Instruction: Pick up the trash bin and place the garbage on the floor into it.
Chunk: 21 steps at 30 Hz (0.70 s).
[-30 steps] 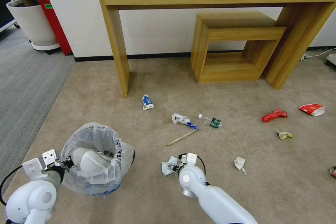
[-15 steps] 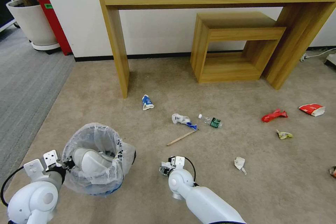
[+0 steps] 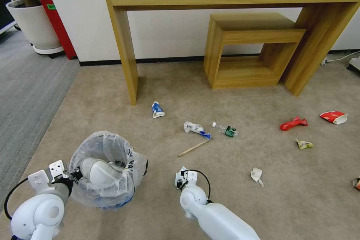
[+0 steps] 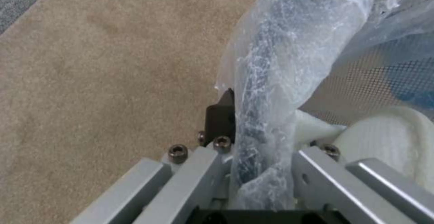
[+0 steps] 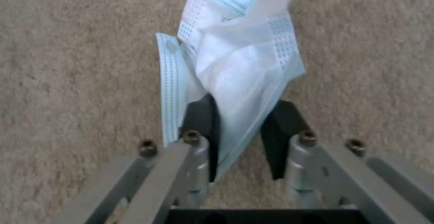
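At the near left, the left gripper pinches the rim of the trash bin, a small round bin lined with a crinkled translucent whitish plastic bag, blue showing at its base. In the left wrist view the gripper's black finger pad presses the bunched bag film against the rim, with a fine mesh wall and a blue patch visible through the plastic. The bin stands upright on the floor, a beige short-pile carpet, its mouth open upward; a smooth white rounded shape sits inside it.

Right of the bin, at the near middle, the right gripper closes around a crumpled bluish-white face mask. In the right wrist view its two black fingertips close in on either side of a thin, folded, bluish-white sheet printed with rows of tiny dots, the sheet standing up away from the fingers above the carpet.

Farther off lies the garbage. A blue-white wrapper lies near the leg of the light wood table. Next comes a twisted white and blue wrapper, and just near of it a thin wooden stick whose long axis runs from near left to far right. A small clear plastic bottle with a green label lies on its side, cap pointing left. Right again sit a crumpled white paper scrap, a red wrapper, a yellowish wrapper and, far right, a red-white paper cup on its side.
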Motion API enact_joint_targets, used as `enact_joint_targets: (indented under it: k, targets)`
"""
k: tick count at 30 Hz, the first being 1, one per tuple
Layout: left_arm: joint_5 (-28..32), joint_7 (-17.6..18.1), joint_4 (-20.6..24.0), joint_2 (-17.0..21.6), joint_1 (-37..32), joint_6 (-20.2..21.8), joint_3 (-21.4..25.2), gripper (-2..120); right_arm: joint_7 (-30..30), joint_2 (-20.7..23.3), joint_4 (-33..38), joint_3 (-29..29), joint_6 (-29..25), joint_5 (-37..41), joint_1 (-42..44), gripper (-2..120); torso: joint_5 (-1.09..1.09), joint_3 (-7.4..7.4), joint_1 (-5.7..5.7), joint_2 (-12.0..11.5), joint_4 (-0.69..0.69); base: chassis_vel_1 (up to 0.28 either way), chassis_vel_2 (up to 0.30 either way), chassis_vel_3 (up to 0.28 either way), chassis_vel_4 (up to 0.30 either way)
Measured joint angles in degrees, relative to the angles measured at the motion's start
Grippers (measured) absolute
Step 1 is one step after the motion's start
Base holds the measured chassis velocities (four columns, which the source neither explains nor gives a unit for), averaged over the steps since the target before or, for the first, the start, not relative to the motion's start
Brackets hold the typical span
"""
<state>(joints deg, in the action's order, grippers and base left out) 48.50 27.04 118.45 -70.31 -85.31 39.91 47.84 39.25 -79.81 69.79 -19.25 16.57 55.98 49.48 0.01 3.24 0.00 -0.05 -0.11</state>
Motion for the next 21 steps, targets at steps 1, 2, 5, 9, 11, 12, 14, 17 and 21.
enact_joint_targets:
  k: [1, 2, 5, 9, 11, 12, 14, 17, 21]
  targets:
    - [0.00, 0.00, 0.00, 0.00, 0.00, 0.00, 0.00, 1, 0.00, 0.00, 0.00, 0.00, 0.00, 0.00, 0.00, 21, 0.00, 0.00, 0.00, 0.00, 0.00, 0.000, 0.000, 0.000, 0.000]
    - [-0.03, 0.00, 0.00, -0.01, 0.00, -0.06, -0.01, 1, -0.47, 0.22, 0.07, 0.00, -0.06, -0.36, 0.17, 17, 0.00, 0.00, 0.00, 0.00, 0.00, 0.000, 0.000, 0.000, 0.000]
    - [-0.07, -0.02, 0.05, -0.07, -0.05, -0.20, -0.03, 1, -1.12, 0.35, -0.60, -0.32, -0.81, -1.73, 0.36, 7, 0.00, 0.00, 0.00, 0.00, 0.00, 0.000, 0.000, 0.000, 0.000]
    - [-0.09, -0.04, 0.23, -0.04, -0.30, -0.28, 0.10, 1, -1.82, 0.88, -0.13, -0.55, -1.67, -3.21, 1.01, 0, 0.00, 0.00, 0.00, 0.00, 0.00, 0.000, 0.000, 0.000, 0.000]
    - [-0.12, -0.07, 0.25, 0.04, -0.47, -0.32, 0.25, 1, -3.00, 1.96, 2.28, -0.38, -2.60, -4.39, 1.66, 0, 0.01, 0.00, 0.00, 0.00, 0.01, 0.000, 0.000, 0.000, 0.000]
    - [-0.12, -0.07, 0.25, 0.04, -0.47, -0.32, 0.25, 1, -3.00, 1.96, 2.28, -0.38, -2.60, -4.39, 1.66, 0, 0.01, 0.00, 0.00, 0.00, 0.01, 0.000, 0.000, 0.000, 0.000]
    - [-0.14, -0.13, 0.25, 0.14, -0.49, -0.33, 0.28, 1, -4.73, 4.05, 7.25, 0.15, -4.49, -5.95, 2.48, 0, 0.00, 0.00, 0.00, 0.00, 0.01, 0.000, 0.000, 0.000, 0.000]
    - [-0.14, -0.13, 0.24, 0.33, -0.40, -0.33, 0.29, 1, -6.31, 6.55, 12.26, 0.86, -6.20, -7.05, 3.37, 0, -0.01, 0.00, 0.00, 0.00, 0.00, 0.000, 0.000, 0.000, 0.000]
    - [-0.02, -0.09, 0.38, 0.69, -0.23, -0.22, 0.14, 1, -10.27, 12.90, 23.54, 2.41, -10.17, -8.54, 4.49, 0, 0.01, 0.00, 0.00, 0.00, 0.00, 0.000, 0.000, 0.000, 0.000]
